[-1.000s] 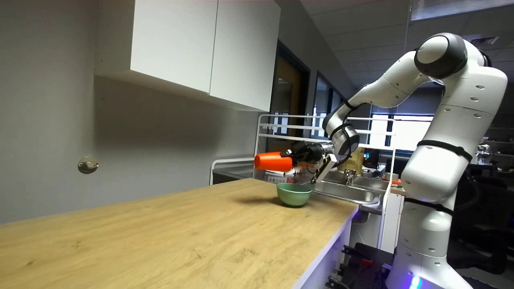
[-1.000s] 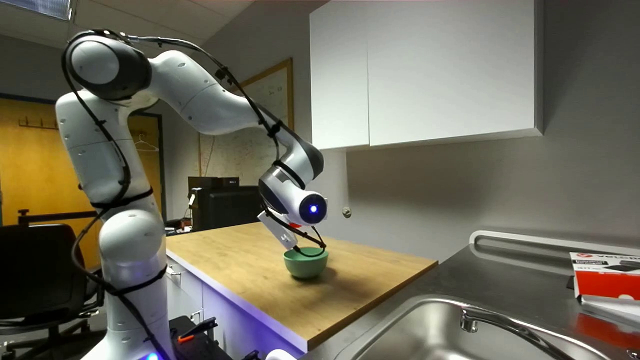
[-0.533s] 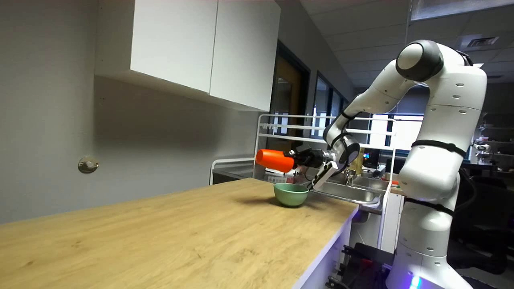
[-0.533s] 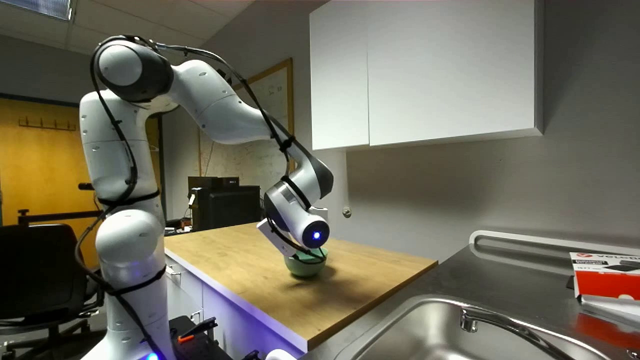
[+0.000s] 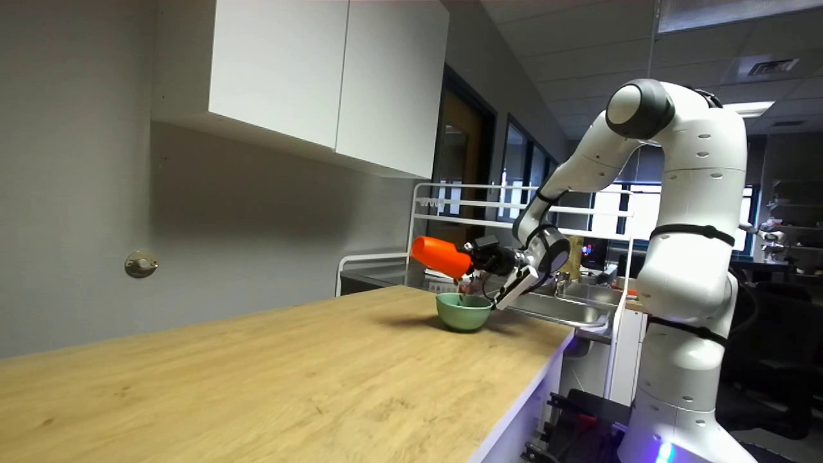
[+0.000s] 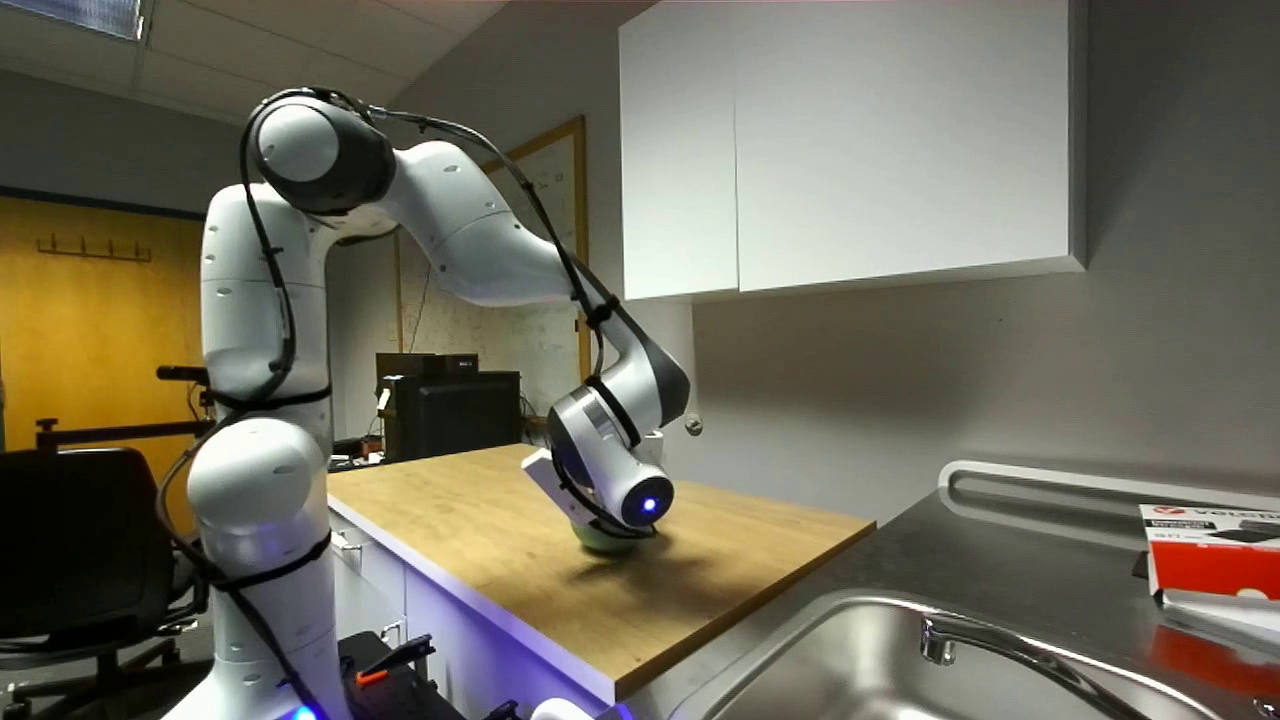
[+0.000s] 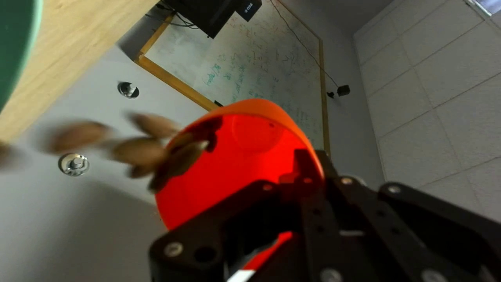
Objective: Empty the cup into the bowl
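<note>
In an exterior view, a gripper [image 5: 470, 253] grasps a tilted orange-red cup [image 5: 440, 256] out in front of it, a green bowl [image 5: 463, 316] below. In an exterior view, the robot's wrist [image 6: 605, 455] hides both gripper and cup. In the wrist view, blurred brown pieces [image 7: 137, 151] tumble from the cup, held near its rim; the jaws' exact spread cannot be told.

"Where's the wrist view?"
"Close beside the gripper [image 5: 470, 252], facing into the cup [image 7: 242, 160]."
"And both exterior views?"
"Well back, facing the gripper from opposite sides, sharing arm [image 5: 697, 186], bowl [image 5: 463, 315] and counter [image 5: 289, 373]."
</note>
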`<state>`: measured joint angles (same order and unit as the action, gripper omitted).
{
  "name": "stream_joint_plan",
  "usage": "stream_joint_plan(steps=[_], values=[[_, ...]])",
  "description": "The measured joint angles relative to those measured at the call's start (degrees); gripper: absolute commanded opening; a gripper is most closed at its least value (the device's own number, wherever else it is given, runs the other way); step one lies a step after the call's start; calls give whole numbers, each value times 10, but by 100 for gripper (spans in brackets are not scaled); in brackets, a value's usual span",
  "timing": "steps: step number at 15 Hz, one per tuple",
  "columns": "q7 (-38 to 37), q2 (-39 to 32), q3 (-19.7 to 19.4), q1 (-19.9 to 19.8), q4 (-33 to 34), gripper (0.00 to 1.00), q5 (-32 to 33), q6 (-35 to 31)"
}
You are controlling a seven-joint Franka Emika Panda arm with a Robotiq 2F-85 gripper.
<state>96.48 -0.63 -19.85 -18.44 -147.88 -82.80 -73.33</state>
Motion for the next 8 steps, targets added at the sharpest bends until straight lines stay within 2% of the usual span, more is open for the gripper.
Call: stream_joint_plan(steps=[8], values=[[1, -39, 0, -7, 31, 1, 0, 40]])
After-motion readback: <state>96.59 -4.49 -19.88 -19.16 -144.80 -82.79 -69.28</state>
